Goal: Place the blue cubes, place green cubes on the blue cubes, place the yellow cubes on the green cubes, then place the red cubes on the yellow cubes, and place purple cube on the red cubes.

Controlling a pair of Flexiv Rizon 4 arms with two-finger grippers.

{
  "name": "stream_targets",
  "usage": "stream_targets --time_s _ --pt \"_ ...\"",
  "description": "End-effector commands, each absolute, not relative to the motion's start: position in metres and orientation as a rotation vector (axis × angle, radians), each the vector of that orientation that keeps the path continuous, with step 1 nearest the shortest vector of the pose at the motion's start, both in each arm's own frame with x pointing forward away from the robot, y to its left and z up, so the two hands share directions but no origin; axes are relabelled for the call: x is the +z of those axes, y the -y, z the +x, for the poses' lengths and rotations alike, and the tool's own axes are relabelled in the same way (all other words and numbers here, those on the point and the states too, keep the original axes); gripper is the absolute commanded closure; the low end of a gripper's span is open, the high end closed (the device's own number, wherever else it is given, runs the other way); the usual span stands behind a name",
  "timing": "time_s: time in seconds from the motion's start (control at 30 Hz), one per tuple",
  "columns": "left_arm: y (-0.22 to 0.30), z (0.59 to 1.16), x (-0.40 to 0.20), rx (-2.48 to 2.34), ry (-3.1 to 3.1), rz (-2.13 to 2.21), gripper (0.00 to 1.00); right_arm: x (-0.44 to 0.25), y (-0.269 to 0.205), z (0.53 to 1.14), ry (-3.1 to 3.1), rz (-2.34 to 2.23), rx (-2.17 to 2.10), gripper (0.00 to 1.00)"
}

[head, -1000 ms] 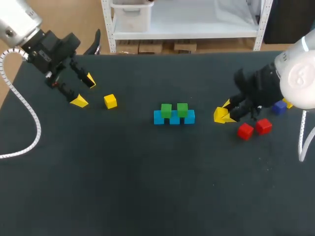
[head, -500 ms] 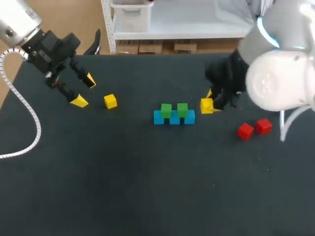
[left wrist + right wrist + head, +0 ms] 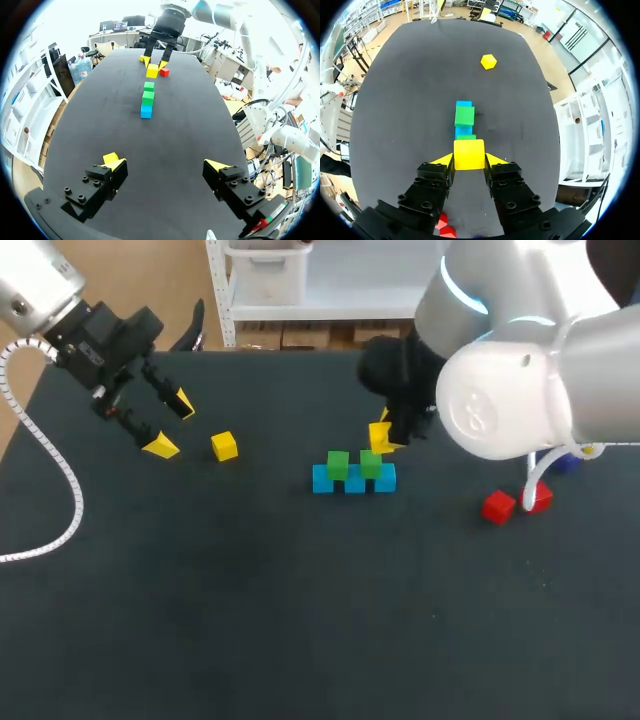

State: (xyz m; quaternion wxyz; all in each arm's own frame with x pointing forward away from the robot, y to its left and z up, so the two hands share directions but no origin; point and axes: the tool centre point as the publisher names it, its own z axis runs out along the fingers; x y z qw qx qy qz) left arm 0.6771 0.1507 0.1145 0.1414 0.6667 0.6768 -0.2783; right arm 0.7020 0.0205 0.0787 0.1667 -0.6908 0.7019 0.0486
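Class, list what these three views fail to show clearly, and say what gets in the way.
Head view: purple cube, mostly behind the right arm.
Head view: one red cube, partly behind that arm's cable.
Right wrist view: nearer green cube, mostly covered by the held yellow cube.
Left wrist view: loose yellow cube, partly behind the left jaws.

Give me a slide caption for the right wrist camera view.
Right end effector shut on a yellow cube, with green cubes atop blue cubes just ahead.
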Motion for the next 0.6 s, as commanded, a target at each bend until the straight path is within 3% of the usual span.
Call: stream_targets --time_s 0.03,0.6 --pt "-0.151 0.678 0.114 -0.805 -1.951 1.927 0.0 0.071 -0.03 0.706 -1.997 -1.964 0.147 1.0" --pt "-0.151 0.678 0.114 -0.805 -1.951 1.927 0.0 0.064 -0.05 0.703 -1.972 -1.888 0.191 1.0"
